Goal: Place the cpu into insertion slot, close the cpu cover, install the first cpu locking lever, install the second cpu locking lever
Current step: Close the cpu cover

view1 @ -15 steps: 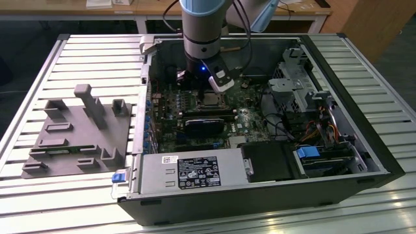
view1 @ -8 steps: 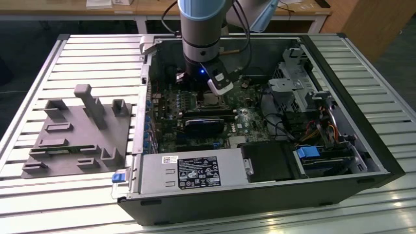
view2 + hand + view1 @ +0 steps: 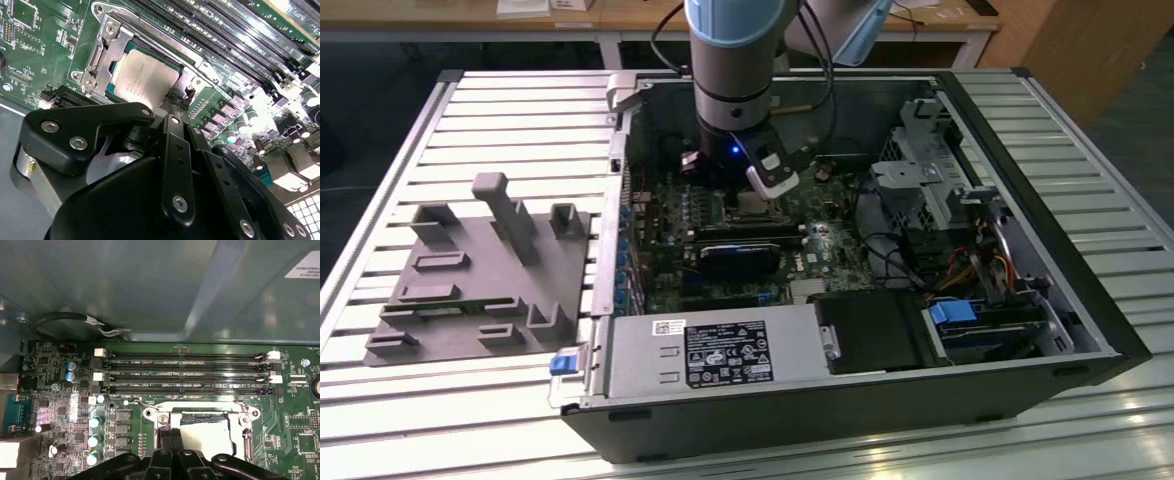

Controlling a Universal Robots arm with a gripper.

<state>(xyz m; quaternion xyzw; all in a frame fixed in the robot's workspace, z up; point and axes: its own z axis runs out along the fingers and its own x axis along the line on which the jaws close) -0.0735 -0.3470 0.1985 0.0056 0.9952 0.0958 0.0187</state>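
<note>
Nearest me, a grey power supply [image 3: 720, 350] fills the front of the open computer case [image 3: 854, 420] on the slatted worktop [image 3: 480, 110]. A grey holder [image 3: 480, 270] lies beside the case at the exterior view's left. Past a black module [image 3: 740, 250], the pincer [image 3: 170, 437] is clenched, its tips down at the edge of the chip [image 3: 145, 75]. The chip sits in its socket [image 3: 200, 418] with the metal cover [image 3: 100, 55] lying around it. Beyond run long memory slots [image 3: 185, 375].
</note>
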